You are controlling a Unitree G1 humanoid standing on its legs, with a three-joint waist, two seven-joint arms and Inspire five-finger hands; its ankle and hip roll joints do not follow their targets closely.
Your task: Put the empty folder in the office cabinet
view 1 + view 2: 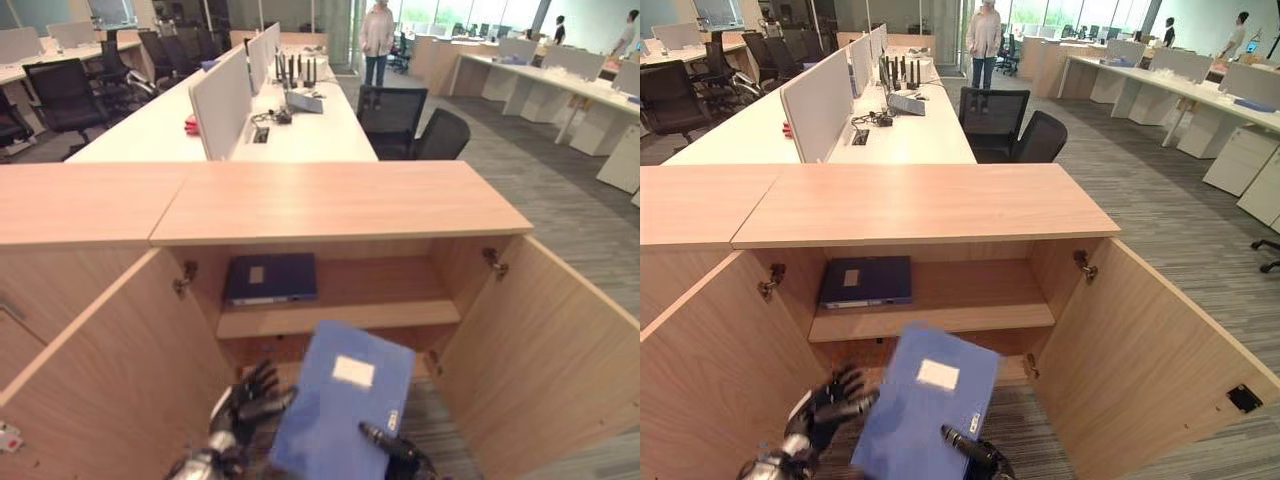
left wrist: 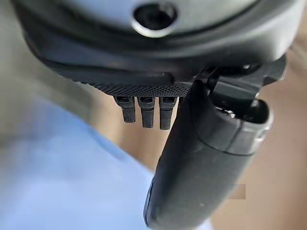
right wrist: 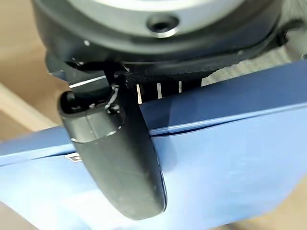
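Right wrist view: my right robot hand [image 3: 115,158] pinches the light blue folder [image 1: 340,405], thumb across its cover, holding it tilted before the open cabinet [image 1: 330,205]. My left robot hand [image 1: 250,400] spreads relaxed fingers at the folder's left edge. Dark folder [image 1: 270,278] occupies the shelf's [image 1: 380,315] left; its right side lies free between both swung doors.

Cabinet [image 1: 330,205] stands before me, both doors swung wide: left door [image 1: 110,370], right door [image 1: 545,350], leaving the mouth between them open. Upper shelf [image 1: 390,300]: a dark blue binder [image 1: 270,278] lies flat on its left part; the right part is bare board. The lower compartment's opening is mostly screened by the light blue folder [image 1: 345,405], pinched in my right hand [image 1: 400,455] with my left hand [image 1: 245,405] spread at its left edge.
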